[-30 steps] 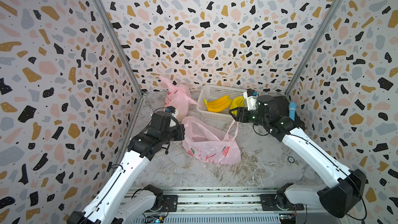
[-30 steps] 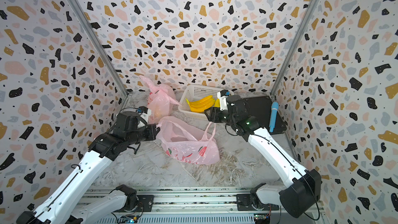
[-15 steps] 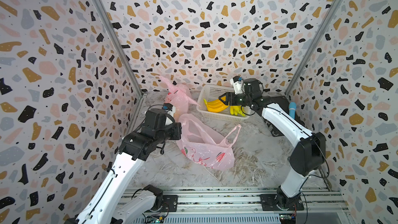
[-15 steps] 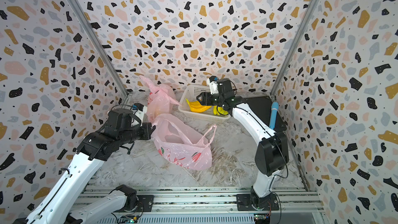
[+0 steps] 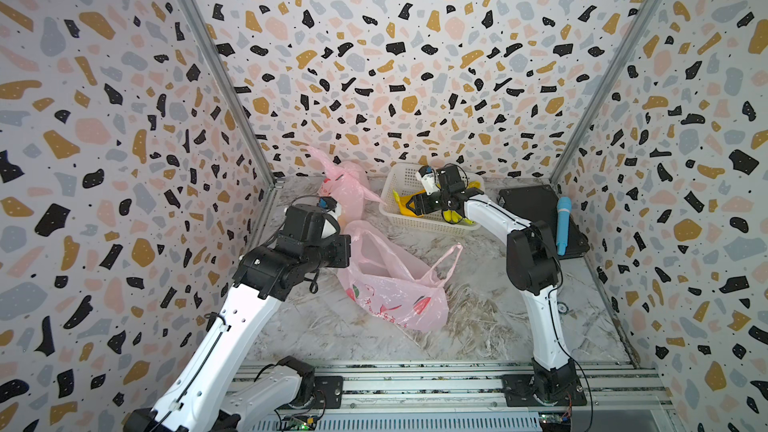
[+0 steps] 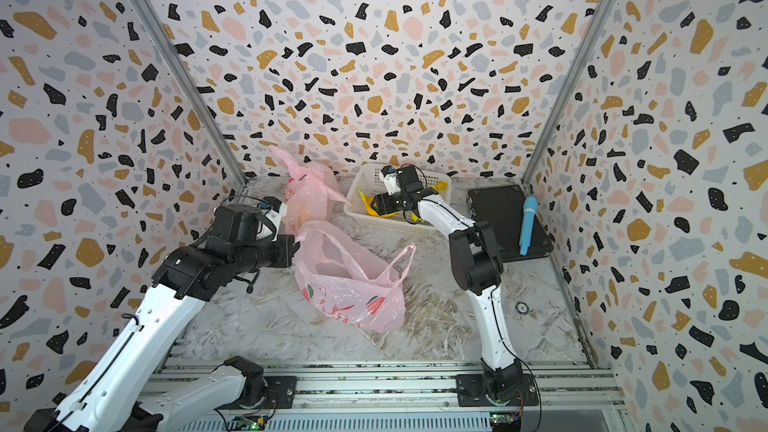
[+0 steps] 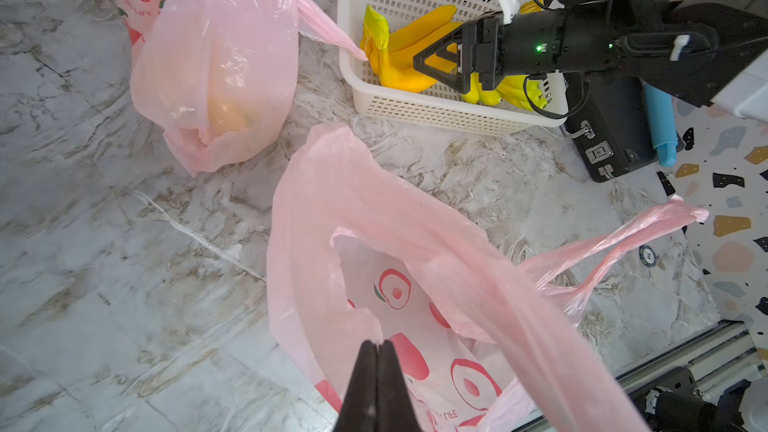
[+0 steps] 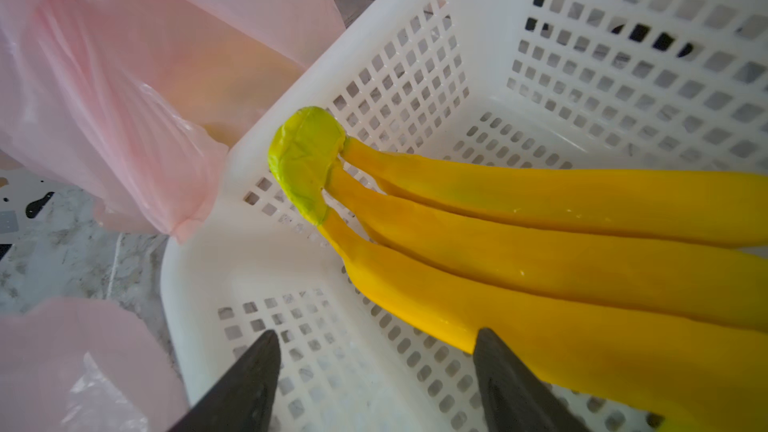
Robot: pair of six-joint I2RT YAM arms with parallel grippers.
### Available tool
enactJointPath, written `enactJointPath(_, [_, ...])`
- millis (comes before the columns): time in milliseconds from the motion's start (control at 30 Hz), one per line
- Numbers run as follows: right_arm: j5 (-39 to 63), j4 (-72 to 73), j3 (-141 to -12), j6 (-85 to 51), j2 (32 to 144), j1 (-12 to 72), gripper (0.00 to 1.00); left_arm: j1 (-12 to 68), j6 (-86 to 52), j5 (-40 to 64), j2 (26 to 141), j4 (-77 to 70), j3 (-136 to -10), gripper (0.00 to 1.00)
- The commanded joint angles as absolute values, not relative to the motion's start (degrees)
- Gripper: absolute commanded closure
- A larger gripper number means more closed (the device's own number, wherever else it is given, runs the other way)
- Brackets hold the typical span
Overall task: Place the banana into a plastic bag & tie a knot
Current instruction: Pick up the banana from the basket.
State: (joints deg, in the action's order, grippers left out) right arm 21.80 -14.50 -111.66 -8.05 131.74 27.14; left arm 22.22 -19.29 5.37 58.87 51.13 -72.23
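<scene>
Status: early. The banana bunch [image 8: 498, 243] lies in the white basket [image 8: 199, 268], not yet grasped. The right gripper [image 8: 376, 342] hangs over it, jaws spread. The left gripper [image 7: 376, 344], pressed together, pinches the rim of the pink plastic bag [image 5: 390, 284], mouth open. Loading and knot remain.

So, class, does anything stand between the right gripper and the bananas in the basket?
Nothing visible does. The right gripper, jaws open, hangs directly over the bananas inside the white basket.

Left gripper [image 7: 377, 347] pinched shut on bag [image 7: 415, 234], elbow bent; right gripper [image 8: 374, 367] jaws spread, arm stretched rearward.
</scene>
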Motion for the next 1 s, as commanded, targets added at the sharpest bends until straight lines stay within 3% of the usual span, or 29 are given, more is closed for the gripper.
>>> enactJointPath(0, [21.19, -13.84, -116.49, -5.57, 132.86, 28.72, 0.23, 21.97, -17.79, 4.17, 58.8, 51.31, -74.55, 1.0])
enactJointPath(200, [11.78, -14.43, -123.5, -4.23, 139.94, 30.64, 0.21, 21.97, -17.55, 3.96, 59.15, 51.76, -74.74, 1.0])
enactJointPath(367, [2.95, -12.86, -127.82, -4.4, 145.06, 31.01, 0.25, 21.97, -17.29, 4.04, 59.35, 52.18, -75.3, 1.0])
enactJointPath(500, [2.0, -10.32, -128.93, -3.11, 146.97, 31.24, 0.3, 21.97, -17.29, 4.31, 59.41, 52.23, -75.03, 1.0])
enactJointPath(567, [2.49, -9.37, -129.31, -2.74, 147.28, 31.38, 0.35, 21.97, -17.28, 4.48, 59.5, 52.09, -74.9, 1.0])
enactJointPath(667, [2.96, -8.79, -129.46, -2.64, 146.77, 31.64, 0.52, 21.97, -17.32, 4.83, 59.59, 51.98, -74.95, 1.0])
enactJointPath(800, [4.36, -8.48, -127.58, -3.49, 143.62, 31.77, 0.87, 21.97, -17.64, 4.91, 59.12, 51.62, -74.36, 1.0])
enactJointPath(867, [4.85, -6.65, -124.33, -4.07, 140.32, 31.73, 1.0, 21.97, -17.93, 5.13, 58.73, 50.96, -73.48, 1.0])
enactJointPath(967, [6.85, -4.14, -119.33, -5.19, 134.31, 31.82, 1.0, 21.97, -18.25, 5.45, 58.54, 49.94, -71.85, 1.0])
